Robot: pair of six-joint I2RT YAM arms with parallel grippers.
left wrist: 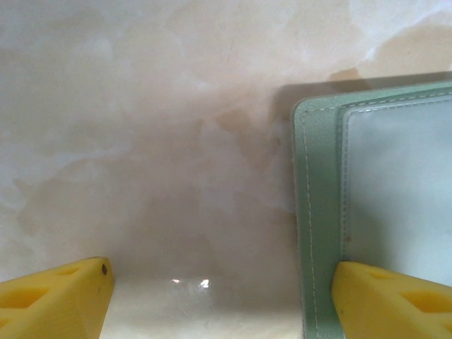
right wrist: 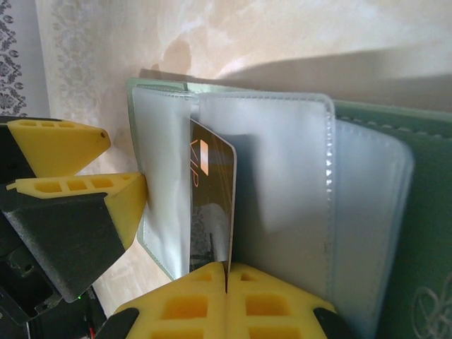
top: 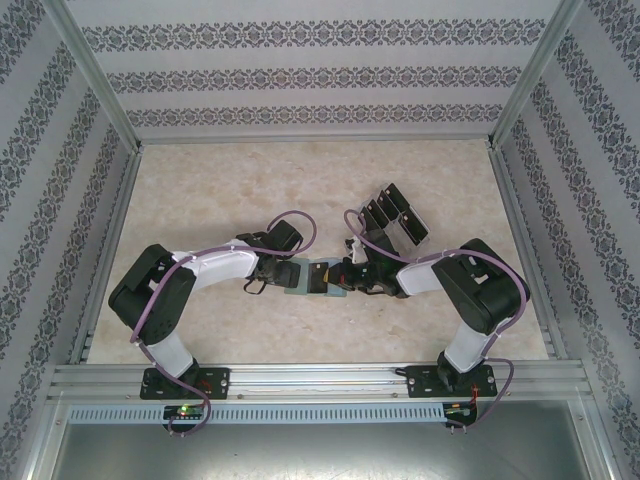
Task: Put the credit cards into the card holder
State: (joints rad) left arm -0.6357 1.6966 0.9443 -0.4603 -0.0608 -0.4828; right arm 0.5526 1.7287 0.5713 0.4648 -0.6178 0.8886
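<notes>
The sage-green card holder [top: 312, 280] lies open on the table between my two grippers, its pale pockets facing up [right wrist: 296, 176]. My right gripper [right wrist: 227, 272] is shut on one dark credit card [right wrist: 212, 191], held on edge over the pockets. The card's far end is at a translucent pocket flap; whether it is inside I cannot tell. My left gripper [left wrist: 222, 275] is open. One of its yellow fingers [left wrist: 392, 300] rests on the holder's left side [left wrist: 318, 212], and the other stands over bare table. From above, the left gripper [top: 285, 277] and the right gripper [top: 345, 275] flank the holder.
A clear slotted rack [top: 395, 215] with several black cards stands just behind the right gripper. Metal rails and patterned walls bound the marbled tabletop [top: 220, 190]. In the right wrist view the left gripper's fingers [right wrist: 63, 141] are close to the holder's far edge.
</notes>
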